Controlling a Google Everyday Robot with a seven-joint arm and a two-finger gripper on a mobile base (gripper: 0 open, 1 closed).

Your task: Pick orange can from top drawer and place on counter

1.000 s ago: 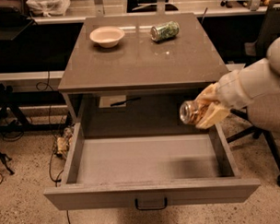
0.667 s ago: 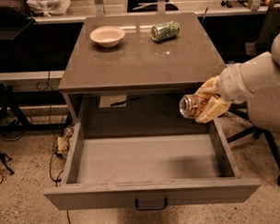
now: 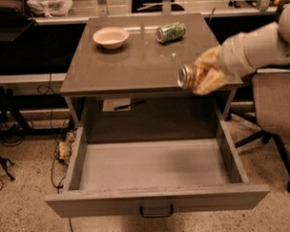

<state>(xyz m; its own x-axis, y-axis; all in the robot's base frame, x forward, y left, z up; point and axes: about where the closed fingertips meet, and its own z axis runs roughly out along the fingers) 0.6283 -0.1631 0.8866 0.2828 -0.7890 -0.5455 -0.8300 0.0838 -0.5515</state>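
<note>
Orange can lies sideways, clasped in the end effector, at the tabletop's front edge near the right corner. Best carry it inward, upright it, then release short of the green can.

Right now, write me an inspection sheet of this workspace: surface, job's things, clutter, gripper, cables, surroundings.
Surface: counter, the glossy grey-brown top of the cabinet.
Job's things: orange can held on its side in the air at the counter's front right edge, not set down; top drawer pulled open, no can seen inside.
Clutter: white bowl and green can, the can lying on its side, both at the back of the counter.
Gripper: gripper at the right, closed around the orange can, arm reaching in from the right.
Cables: cables on the floor left of the cabinet.
Surroundings: office chair at the right; white bag on the desk behind.
</note>
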